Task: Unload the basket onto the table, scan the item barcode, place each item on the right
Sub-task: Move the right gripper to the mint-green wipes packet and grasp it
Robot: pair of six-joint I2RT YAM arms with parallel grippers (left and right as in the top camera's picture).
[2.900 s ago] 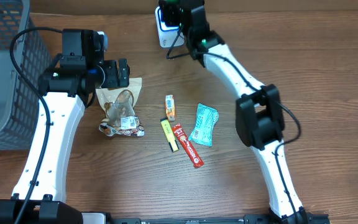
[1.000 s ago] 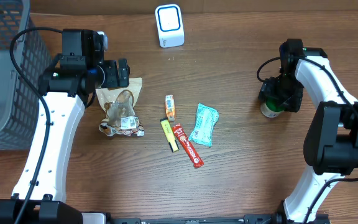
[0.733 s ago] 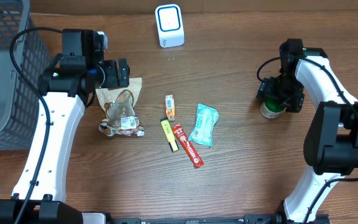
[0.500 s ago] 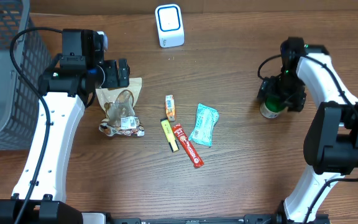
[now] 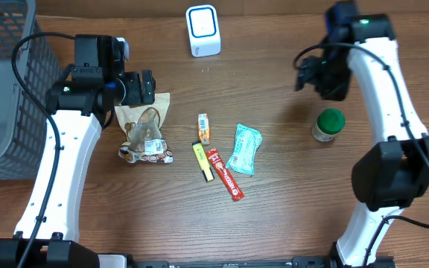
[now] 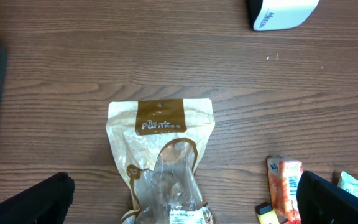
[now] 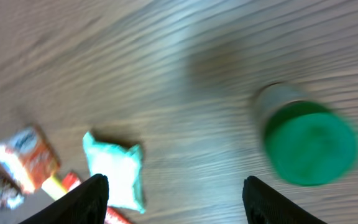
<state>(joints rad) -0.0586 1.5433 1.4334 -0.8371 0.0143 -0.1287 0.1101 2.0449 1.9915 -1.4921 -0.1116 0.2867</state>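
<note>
One green-lidded jar [image 5: 327, 125], upright on the wooden table [image 5: 289, 216], right side, touched by nothing. Pale label on its side, blurred in the wrist view, not readable. Right gripper [image 5: 319, 76] toward the far edge from the jar, apart from it, fingers spread, nothing between them.

Left of the jar, well apart:
- teal sachet [image 5: 246, 148]
- red stick pack [image 5: 224, 173], white lettering too small to read
- yellow bar [image 5: 202, 161]
- small orange packet [image 5: 204, 128]

At the far edge, white barcode scanner [image 5: 202, 30] with a blue ring on its face. Further left, cream-and-brown pouch [image 6: 160, 162], white script on the brown band, something like "Purinoo", uncertain. Left gripper [image 5: 141, 88] over the pouch, fingers at full spread, holding nothing. Grey mesh basket [image 5: 6, 82] at the left edge.
</note>
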